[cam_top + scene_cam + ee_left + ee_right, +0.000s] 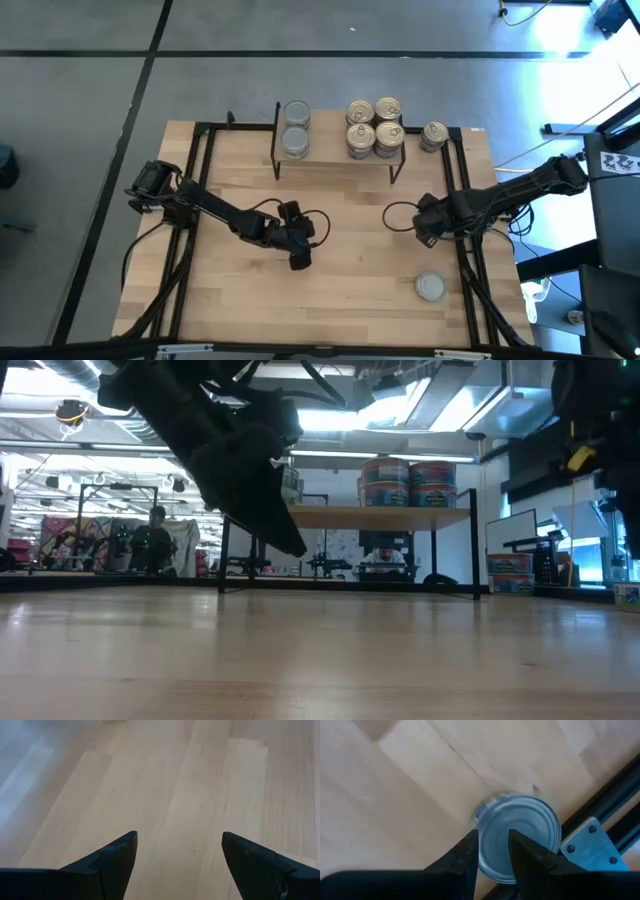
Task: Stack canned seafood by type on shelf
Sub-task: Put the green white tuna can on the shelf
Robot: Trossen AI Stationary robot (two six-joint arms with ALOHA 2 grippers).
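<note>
Eight tins are showing in the high view. Two silver-lidded tins [296,128] are sitting on the left end of the shelf [330,158], one behind the other. Four gold-lidded tins [375,126] are sitting in a two-by-two block on the shelf's right end, touching one another. One more gold-lidded tin [434,135] is standing on the tabletop [350,260] just off the shelf's right end, near the table's far right corner. One silver-lidded tin [431,288] is lying alone near the table's right edge, toward the near right corner, well apart from the shelf. The shelf itself is standing along the table's far edge, roughly centred. In the low view it is showing as a raised wooden platform on black legs, with labelled tins [408,482] on top; whether any are stacked two high I cannot tell. The left gripper [299,258] is hanging over the middle of the table, a little left of centre, its fingers [115,860] spread wide with only bare wood between them, holding nothing. The right gripper [424,232] is hovering near the table's right edge, between the shelf and the lone silver tin. In the right wrist view its fingers [465,860] are standing close together with a narrow gap, not gripping anything, and the silver lid [519,837] is showing below them, beside the table's black frame rail [607,802]. A person [152,538] is showing in the room beyond the table.
</note>
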